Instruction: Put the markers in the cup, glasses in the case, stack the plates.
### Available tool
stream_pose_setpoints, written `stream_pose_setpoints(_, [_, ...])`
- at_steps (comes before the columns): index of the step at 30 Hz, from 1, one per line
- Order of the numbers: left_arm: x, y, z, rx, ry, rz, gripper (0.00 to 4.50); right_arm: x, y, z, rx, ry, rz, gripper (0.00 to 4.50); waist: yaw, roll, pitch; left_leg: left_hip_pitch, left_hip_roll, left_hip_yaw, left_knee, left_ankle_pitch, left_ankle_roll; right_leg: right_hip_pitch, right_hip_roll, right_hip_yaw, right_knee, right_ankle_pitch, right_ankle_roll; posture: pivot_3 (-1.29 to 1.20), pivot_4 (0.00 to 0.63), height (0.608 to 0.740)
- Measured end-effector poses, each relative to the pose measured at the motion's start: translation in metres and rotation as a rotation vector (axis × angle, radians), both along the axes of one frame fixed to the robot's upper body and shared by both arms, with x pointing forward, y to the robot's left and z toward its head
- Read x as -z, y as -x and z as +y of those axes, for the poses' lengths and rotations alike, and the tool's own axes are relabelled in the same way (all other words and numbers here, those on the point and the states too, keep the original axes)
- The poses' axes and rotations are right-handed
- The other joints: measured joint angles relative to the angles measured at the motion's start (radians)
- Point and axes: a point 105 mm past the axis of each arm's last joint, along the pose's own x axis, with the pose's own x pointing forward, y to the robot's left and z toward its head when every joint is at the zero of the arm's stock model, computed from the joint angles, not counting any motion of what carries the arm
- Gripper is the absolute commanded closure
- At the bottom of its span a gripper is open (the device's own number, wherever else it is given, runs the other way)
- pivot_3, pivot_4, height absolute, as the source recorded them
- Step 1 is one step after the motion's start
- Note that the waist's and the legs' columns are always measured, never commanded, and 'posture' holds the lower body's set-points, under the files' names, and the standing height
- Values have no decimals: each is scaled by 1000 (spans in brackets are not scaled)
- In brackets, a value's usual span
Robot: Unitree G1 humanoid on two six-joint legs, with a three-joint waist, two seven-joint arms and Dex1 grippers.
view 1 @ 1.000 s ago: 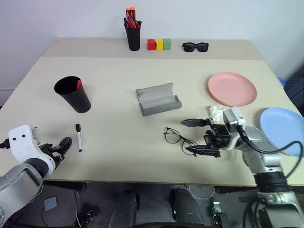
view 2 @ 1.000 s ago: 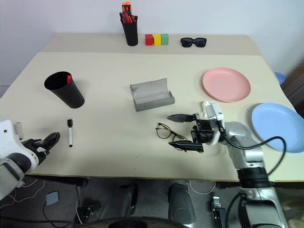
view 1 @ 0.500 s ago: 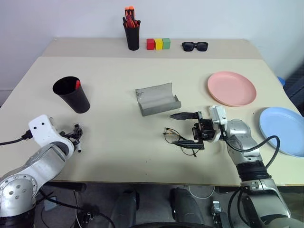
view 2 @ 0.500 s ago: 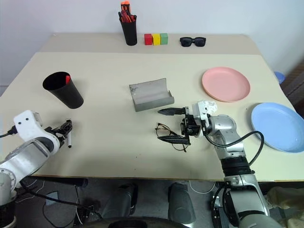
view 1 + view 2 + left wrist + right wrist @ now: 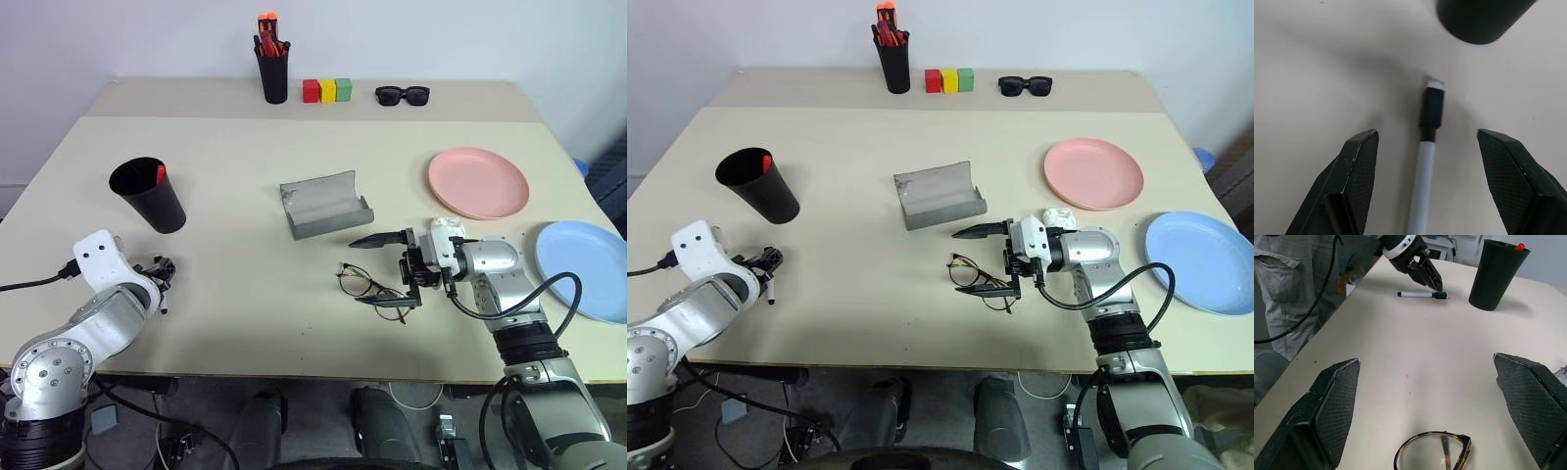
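Observation:
The short marker (image 5: 1428, 147), black cap and white body, lies on the table between the fingers of my open left gripper (image 5: 162, 267), just short of the black cup (image 5: 149, 194). A red-tipped marker (image 5: 161, 174) stands inside that cup. The wire-framed glasses (image 5: 372, 286) lie in front of the open grey case (image 5: 325, 204). My right gripper (image 5: 367, 271) is open, one finger on each side of the glasses, not gripping them. The pink plate (image 5: 478, 182) and the blue plate (image 5: 586, 270) lie apart at the right.
At the table's far edge stand a black holder of orange-capped markers (image 5: 273, 70), three coloured blocks (image 5: 327, 91) and black sunglasses (image 5: 403, 95). A person (image 5: 1283, 284) stands beside the table on my left side.
My left gripper has moved forward and now straddles the short marker. My right gripper has rolled and shifted slightly left over the glasses. Nothing on the table has moved.

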Motion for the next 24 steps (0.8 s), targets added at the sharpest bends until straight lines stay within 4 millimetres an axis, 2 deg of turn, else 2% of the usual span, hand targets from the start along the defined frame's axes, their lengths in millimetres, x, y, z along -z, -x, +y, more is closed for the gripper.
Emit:
stream_pose_setpoints(2, [7, -1, 0, -15, 14, 28, 1236, 0, 0, -1, 1, 2, -1, 27, 1, 0, 0, 0, 0, 0, 0, 0, 0, 0, 0, 0, 0, 0, 0, 0, 150, 740])
stream_pose_setpoints(3, [6, -2, -1, -17, 18, 26, 1760, -1, 0, -1, 2, 4, -2, 27, 1, 0, 0, 0, 0, 0, 0, 0, 0, 0, 0, 0, 0, 0, 0, 0, 150, 740])
stream_pose_setpoints(4, [7, -3, -2, -23, 19, 35, 2034, -1, 0, -1, 3, 4, -3, 27, 1, 0, 0, 0, 0, 0, 0, 0, 0, 0, 0, 0, 0, 0, 0, 0, 150, 740])
stream_pose_setpoints(8, [11, 0, 4, -71, 9, 69, 4153, -1, -1, -3, 9, 3, -2, 27, 2, 0, 0, 0, 0, 0, 0, 0, 0, 1, 0, 0, 0, 0, 0, 0, 150, 740])
stream_pose_setpoints(9, [11, 0, 5, -79, 11, 70, 4438, -2, -1, -3, 11, 2, -3, 27, 3, 0, 0, 0, 0, 0, 0, 0, 0, 1, 0, 0, 0, 0, 0, 0, 150, 740])
stream_pose_setpoints(14, [11, 1, 3, -87, 40, 73, 4438, -2, -2, -3, 20, 0, -2, 27, 3, 1, -1, 0, -1, 0, 0, 0, 0, 1, 0, 0, 0, 0, 0, 0, 150, 740])
stream_pose_setpoints(17, [9, -2, -9, 8, 55, 51, 4438, -3, -4, -4, 39, -3, -1, 27, 5, 1, 0, 0, -1, 0, 1, 0, 0, 1, -1, 0, 0, 0, 0, 0, 150, 740])
stream_pose_setpoints(19, [3, -4, -35, 177, 56, 25, 4438, -3, -6, -4, 56, -10, 6, 27, 5, 0, 0, -1, -1, 0, 1, 0, 0, 1, -1, 0, -1, 0, 0, 0, 150, 740])
stream_pose_setpoints(21, [-10, -6, -65, 367, 28, -28, 4438, -4, -8, -5, 76, -18, 8, 27, 4, -1, 0, -1, -1, 0, 1, 0, 0, 0, 0, 0, -1, 0, 0, 0, 150, 740])
stream_pose_setpoints(24, [-49, -10, -105, 664, -92, -181, 4438, -10, -15, -9, 148, -59, 13, 27, 2, -1, 1, -1, -1, 0, 0, 1, -1, 0, 0, 0, 0, 0, 0, 0, 150, 740])
